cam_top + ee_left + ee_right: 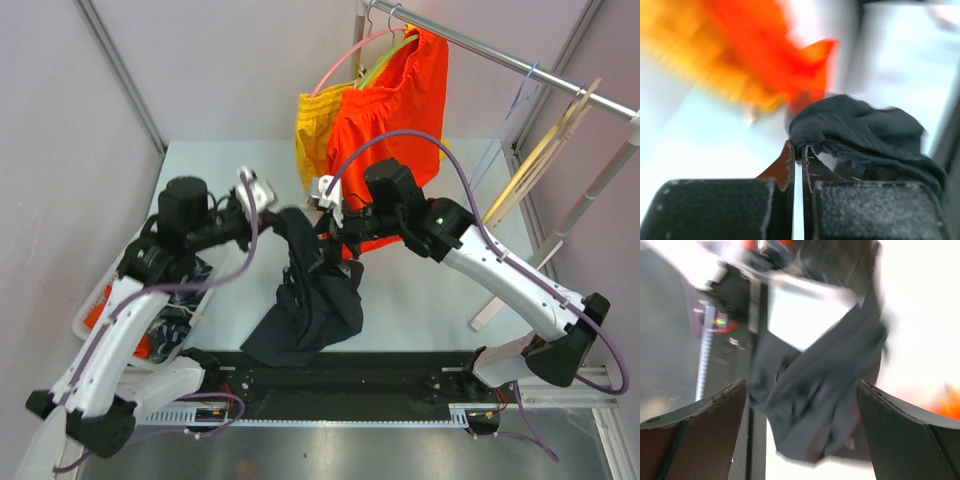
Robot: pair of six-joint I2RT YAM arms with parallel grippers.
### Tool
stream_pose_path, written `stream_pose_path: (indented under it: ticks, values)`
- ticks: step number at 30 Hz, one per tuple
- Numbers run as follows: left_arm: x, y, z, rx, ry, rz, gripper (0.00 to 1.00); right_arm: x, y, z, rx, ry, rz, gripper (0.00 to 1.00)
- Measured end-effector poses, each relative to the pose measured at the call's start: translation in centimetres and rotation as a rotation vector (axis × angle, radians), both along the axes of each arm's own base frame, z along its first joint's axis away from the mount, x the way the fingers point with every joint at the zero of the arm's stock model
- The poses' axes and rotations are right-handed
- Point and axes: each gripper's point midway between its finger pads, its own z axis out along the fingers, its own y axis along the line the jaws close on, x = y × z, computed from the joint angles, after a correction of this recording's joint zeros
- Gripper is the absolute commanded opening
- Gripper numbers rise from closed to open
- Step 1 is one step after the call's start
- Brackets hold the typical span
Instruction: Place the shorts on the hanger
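The left pincer was all but closed, pinching an edge of the dark navy soft fabric shorts, which hung lifted between the arms above the desk. The right pincer gaped wide and empty just beside the cloth. The step looked like spreading the shorts. Next it needed a second grip, since the thin light-blue wire hanger hung well apart on the metal rail.

The dark navy shorts hang crumpled and lifted, their lower end draping over the tabletop's near edge. The thin light-blue wire hanger hangs above the far right corner.
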Motion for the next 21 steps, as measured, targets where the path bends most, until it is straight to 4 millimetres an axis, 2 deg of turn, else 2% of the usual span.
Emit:
stream_pose_path:
  ticks: [3, 5, 6, 8, 11, 13, 16, 21]
  values:
    - [6.0, 2.9, -0.4, -0.051, 0.125, 0.295, 0.00, 2.1, -2.2, -1.8, -0.057, 0.002, -0.148, 0.88]
    - [9.3, 5.4, -1.9, -0.079, 0.214, 0.485, 0.00, 2.9, -3.0, -2.5, -0.082, 0.001, -0.211, 0.84]
    - [10.7, 7.0, -3.2, -0.094, 0.279, 0.599, 0.00, 3.1, -3.2, -2.9, -0.094, 0.001, -0.232, 0.83]
    - [12.2, 9.3, -5.0, -0.114, 0.365, 0.750, 0.00, 3.1, -3.1, -3.3, -0.107, 0.003, -0.245, 0.82]
    - [13.2, 12.3, -7.3, -0.138, 0.460, 0.963, 0.00, 2.4, -2.4, -4.9, -0.138, 0.004, -0.242, 0.82]
    - [13.3, 13.4, -8.2, -0.149, 0.497, 1.054, 0.00, 1.6, -1.5, -6.5, -0.163, 0.007, -0.227, 0.83]
    - [13.2, 14.2, -8.9, -0.172, 0.523, 1.141, 0.00, 0.9, 0.3, -10.6, -0.228, 0.030, -0.238, 0.89]
    - [12.6, 15.0, -9.8, -0.194, 0.540, 1.217, 0.00, 2.9, 2.6, -16.3, -0.307, 0.126, -0.396, 0.90]
